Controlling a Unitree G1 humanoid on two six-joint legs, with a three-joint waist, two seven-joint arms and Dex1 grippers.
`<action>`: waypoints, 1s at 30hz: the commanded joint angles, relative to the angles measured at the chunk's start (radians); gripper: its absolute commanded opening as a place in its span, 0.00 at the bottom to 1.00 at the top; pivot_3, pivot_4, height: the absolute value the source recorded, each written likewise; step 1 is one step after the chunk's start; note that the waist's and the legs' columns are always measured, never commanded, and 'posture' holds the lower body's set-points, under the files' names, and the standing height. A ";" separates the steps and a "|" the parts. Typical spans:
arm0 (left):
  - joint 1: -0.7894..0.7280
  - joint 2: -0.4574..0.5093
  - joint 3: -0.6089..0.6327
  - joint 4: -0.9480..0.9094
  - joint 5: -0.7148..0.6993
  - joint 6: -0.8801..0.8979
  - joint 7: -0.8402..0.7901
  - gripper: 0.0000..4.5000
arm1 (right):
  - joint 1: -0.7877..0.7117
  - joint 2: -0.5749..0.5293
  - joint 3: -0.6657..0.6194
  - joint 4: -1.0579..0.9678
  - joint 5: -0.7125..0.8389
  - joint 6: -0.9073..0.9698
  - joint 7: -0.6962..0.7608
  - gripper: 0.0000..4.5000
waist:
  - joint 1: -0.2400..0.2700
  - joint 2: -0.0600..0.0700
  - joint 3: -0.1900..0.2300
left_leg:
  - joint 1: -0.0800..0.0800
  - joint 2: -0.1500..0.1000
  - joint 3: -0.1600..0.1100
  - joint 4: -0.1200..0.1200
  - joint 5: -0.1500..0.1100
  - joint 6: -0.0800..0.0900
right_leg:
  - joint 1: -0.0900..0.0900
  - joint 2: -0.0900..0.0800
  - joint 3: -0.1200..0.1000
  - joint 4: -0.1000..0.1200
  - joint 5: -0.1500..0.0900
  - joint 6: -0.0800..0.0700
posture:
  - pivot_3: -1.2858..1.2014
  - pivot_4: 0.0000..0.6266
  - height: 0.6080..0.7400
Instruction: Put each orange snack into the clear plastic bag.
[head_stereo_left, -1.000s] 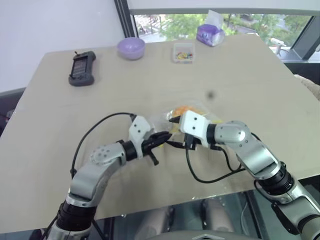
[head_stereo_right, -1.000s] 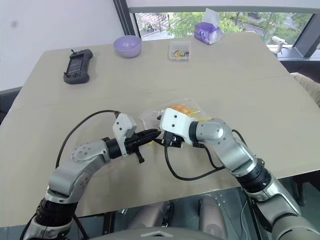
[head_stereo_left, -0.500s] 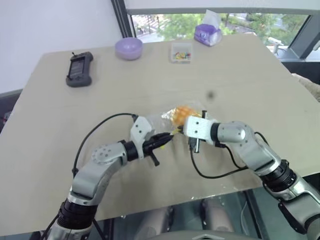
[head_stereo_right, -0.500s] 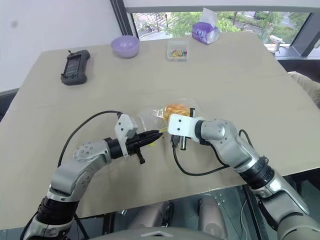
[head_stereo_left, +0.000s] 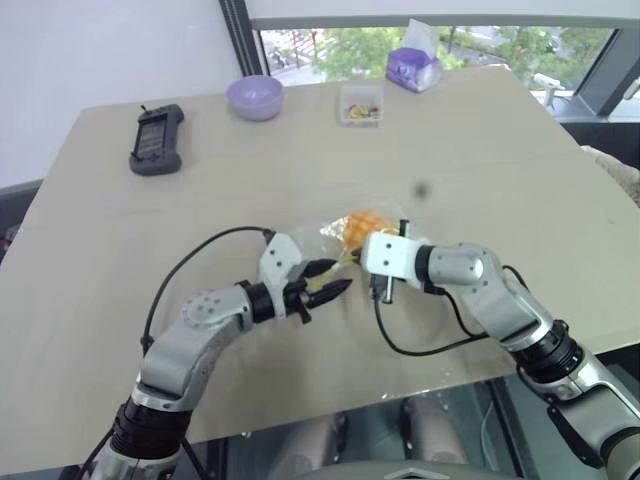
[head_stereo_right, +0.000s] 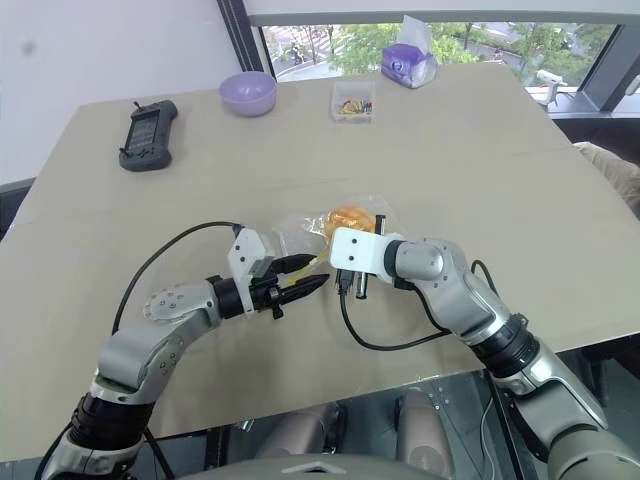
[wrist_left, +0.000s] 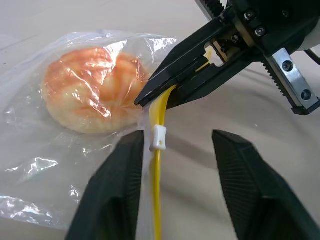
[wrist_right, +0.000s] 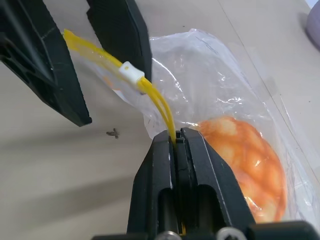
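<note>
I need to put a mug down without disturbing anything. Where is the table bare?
Bare: the wide stretch between the black handheld device and the clear plastic bag, and the table's right side. Crowded: the far edge around the purple bowl.

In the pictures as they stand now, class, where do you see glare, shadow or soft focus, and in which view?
Left wrist view: white glints on the crinkled clear plastic bag over the orange snack; the table behind is soft. Right wrist view: the near fingers of the right gripper look slightly soft, and the yellow zip strip casts a faint shadow. Left eye view: bright daylight through the window; a dark smudge.
</note>
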 joint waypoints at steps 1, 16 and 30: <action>0.009 0.014 0.019 -0.032 0.001 -0.024 -0.001 0.48 | -0.016 0.003 -0.037 -0.028 0.000 -0.001 0.002 0.00 | 0.000 0.000 0.000 | 0.000 0.000 0.000 0.000 0.000 0.000 | 0.000 0.000 0.000 0.000 0.000 0.000 | 0.52 0.24 0.97; 0.022 0.021 0.046 -0.002 0.012 -0.050 0.018 0.48 | -0.017 -0.015 -0.043 -0.038 0.002 0.008 0.040 0.00 | 0.000 0.000 0.000 | 0.000 0.000 0.000 0.000 0.000 0.000 | 0.000 0.000 0.000 0.000 0.000 0.000 | 0.52 0.24 0.97; 0.038 0.024 0.037 -0.013 0.018 -0.040 0.010 0.48 | -0.033 -0.005 -0.054 -0.027 -0.006 0.020 0.031 0.00 | 0.000 0.000 0.000 | 0.000 0.000 0.000 0.000 0.000 0.000 | 0.000 0.000 0.000 0.000 0.000 0.000 | 0.52 0.24 0.97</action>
